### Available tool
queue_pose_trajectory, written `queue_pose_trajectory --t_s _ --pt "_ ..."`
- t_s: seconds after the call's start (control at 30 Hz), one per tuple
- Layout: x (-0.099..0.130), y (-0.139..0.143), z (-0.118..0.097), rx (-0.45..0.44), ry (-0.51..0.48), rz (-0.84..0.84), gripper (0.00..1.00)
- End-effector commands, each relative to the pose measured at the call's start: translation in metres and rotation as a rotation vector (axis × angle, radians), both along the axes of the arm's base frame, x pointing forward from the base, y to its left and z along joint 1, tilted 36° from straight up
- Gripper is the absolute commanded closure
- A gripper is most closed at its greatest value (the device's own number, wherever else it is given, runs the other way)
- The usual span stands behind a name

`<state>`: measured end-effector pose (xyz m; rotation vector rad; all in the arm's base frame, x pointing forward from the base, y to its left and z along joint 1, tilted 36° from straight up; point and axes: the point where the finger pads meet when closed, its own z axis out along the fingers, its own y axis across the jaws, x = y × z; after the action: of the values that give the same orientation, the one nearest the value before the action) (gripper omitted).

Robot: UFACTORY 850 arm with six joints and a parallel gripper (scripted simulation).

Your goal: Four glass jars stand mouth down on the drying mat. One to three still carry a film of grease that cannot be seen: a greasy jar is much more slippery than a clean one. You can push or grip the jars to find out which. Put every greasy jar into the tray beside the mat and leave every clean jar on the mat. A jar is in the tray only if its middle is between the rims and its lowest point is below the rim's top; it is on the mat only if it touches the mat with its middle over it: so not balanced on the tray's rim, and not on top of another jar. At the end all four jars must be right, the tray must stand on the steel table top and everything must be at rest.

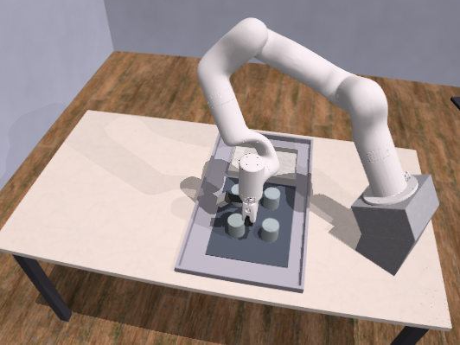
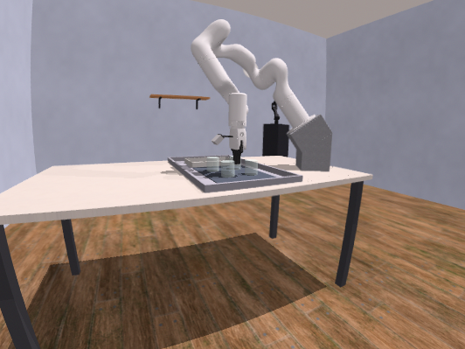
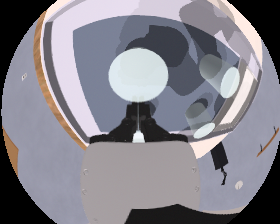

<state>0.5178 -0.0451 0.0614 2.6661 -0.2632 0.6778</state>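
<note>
Four glass jars (image 1: 270, 230) (image 2: 227, 169) (image 3: 138, 75) are seen mouth down on the dark drying mat (image 1: 255, 253) (image 3: 95, 60), one approached closely by the end effector (image 1: 248, 223) (image 2: 237, 163) (image 3: 138, 103), its fingers closed narrow on nothing.

A wooden shelf (image 2: 179, 97) hangs above a black cabinet-like block's (image 2: 275, 139) level.

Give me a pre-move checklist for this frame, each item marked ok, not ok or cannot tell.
1. Claw shut with no jar gripped: ok.
2. All four jars on the drying mat: ok.
3. Tray holding the greasy jars: not ok, no jar is in it.
4. Greasy jars identified: cannot tell, the film is invisible.
5. Claw touching the near-left jar in the top view: cannot tell, they look very close.
</note>
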Motion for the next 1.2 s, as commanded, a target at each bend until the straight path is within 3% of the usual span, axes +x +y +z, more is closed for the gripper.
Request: queue_pose_trajectory --t_s 0.0,1.17 --pt "0.0009 0.0003 0.0012 0.0 -0.002 0.0 1.0" --pt "0.0031 0.0013 0.0059 0.0 -0.002 0.0 1.0"
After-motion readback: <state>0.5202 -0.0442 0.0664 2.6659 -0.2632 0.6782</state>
